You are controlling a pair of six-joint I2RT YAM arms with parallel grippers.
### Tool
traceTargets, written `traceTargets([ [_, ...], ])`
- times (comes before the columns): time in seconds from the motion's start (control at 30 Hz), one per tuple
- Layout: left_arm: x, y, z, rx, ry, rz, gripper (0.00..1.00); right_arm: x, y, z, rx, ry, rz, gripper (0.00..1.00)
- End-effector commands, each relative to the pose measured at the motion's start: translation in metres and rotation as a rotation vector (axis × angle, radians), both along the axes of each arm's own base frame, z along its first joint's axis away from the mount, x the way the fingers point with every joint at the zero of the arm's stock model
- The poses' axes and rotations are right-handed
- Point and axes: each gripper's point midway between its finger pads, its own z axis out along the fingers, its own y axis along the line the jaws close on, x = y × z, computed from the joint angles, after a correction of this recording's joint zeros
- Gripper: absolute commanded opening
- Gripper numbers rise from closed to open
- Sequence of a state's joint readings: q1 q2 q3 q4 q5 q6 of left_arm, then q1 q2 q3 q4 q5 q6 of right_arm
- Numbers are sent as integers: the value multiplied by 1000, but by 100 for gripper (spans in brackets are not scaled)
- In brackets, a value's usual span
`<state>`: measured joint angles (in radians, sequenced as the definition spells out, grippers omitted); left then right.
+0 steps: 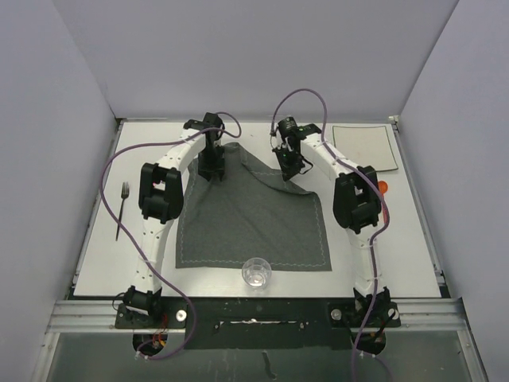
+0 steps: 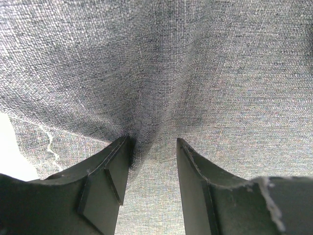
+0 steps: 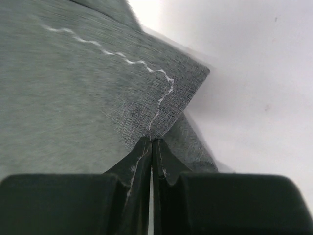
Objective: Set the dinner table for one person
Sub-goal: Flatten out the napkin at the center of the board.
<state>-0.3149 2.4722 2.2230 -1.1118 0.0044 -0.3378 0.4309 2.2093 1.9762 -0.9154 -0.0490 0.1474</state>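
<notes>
- The dinner table [image 1: 95, 263] lies under the placemat [image 1: 254, 231] and extends past it on all sides.
- Left gripper [image 2: 153, 142]: half spread at the placemat's far-left corner, with a pucker of cloth loose between its fingertips.
- Right gripper [image 3: 151, 142]: pressed together on the placemat's far-right corner, which is raised and folded inward.
- A fork [image 1: 122, 211] is seen left of the placemat, and a glass [image 1: 256, 272] at its near edge.

No legible text or labels

White-linked left arm [image 1: 151, 243], right arm [image 1: 364, 256] — black joint blocks [image 1: 159, 191], looping purple cables [image 1: 107, 171], matte black fingers [image 2: 98, 193]
</notes>
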Motion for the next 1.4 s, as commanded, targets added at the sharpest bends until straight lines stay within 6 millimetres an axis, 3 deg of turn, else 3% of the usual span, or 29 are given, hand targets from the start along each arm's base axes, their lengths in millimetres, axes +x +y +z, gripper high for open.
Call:
traceTargets([
  [0.0, 5, -6, 3, -6, -8, 7, 41, -7, -27, -13, -116, 105, -79, 0],
  [0.13, 4, -4, 3, 0, -5, 9, 41, -19, -11, -23, 32, 223, -76, 10],
  [0.23, 4, -3, 3, 2, -3, 9, 41, -25, -1, -19, 176, 269, -86, 21],
  [0.43, 3, -3, -1, 3, 3, 9, 41, -11, -6, 14, 386, 214, -175, 35],
  [0.7, 4, -5, -3, 0, 2, 8, 41, 13, -36, 12, 464, 210, -346, 38],
  [1.1, 3, -1, -6, 6, 10, 8, 41, 27, -27, -6, 537, 270, -392, 37],
  [1.37, 2, -1, -10, 7, 18, 8, 41, 27, -31, -22, 466, 276, -417, 37],
])
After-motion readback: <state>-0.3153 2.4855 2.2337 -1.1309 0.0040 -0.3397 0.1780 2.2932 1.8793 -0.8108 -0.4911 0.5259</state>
